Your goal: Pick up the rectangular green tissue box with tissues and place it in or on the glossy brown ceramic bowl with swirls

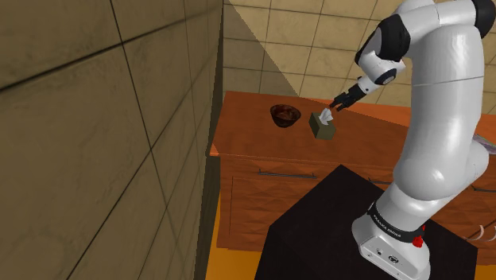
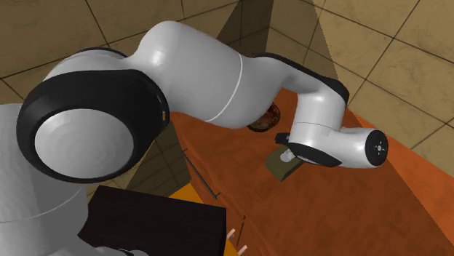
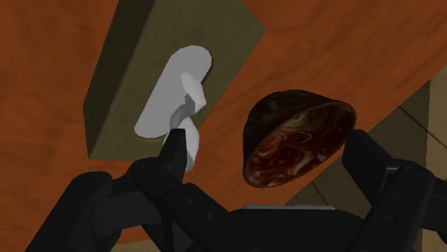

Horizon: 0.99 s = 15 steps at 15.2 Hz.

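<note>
One reddish-brown counter (image 1: 262, 143) carries everything, with the white arm (image 1: 445, 119) reaching over it from the stand (image 1: 318, 235). Olive-green tissue box (image 1: 321, 127) sits on that counter just beside the swirly dark-brown bowl (image 1: 281, 114), on the shoulder view's right of it, white tissue (image 3: 172, 93) poking out of its top. Tool (image 1: 342, 101) hangs just above the box with fingers (image 3: 372, 157) spread wide, one fingertip right by the tissue, pinching nothing.
</note>
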### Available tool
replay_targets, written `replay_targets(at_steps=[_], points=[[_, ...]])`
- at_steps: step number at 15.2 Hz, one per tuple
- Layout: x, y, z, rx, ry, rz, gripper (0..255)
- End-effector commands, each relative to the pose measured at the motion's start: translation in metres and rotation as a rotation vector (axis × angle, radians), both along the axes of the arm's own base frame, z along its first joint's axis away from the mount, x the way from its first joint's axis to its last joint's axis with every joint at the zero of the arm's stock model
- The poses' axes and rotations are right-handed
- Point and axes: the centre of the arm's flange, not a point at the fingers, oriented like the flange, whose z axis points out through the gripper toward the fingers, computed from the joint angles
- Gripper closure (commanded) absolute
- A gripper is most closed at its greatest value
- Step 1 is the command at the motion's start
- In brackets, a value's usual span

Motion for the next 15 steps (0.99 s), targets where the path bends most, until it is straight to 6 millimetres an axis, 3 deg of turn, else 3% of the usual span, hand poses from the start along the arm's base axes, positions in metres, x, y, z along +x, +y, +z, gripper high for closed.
replay_targets(at_steps=[1, 3, 10, 15], points=[[0.003, -0.023, -0.023, 0.021, -0.025, -0.019, 0], [0.007, -0.043, -0.043, 0.040, -0.045, -0.036, 0], [0.027, -0.032, -0.072, 0.040, -0.045, -0.036, 0], [0.029, -0.031, -0.074, 0.040, -0.045, -0.036, 0]])
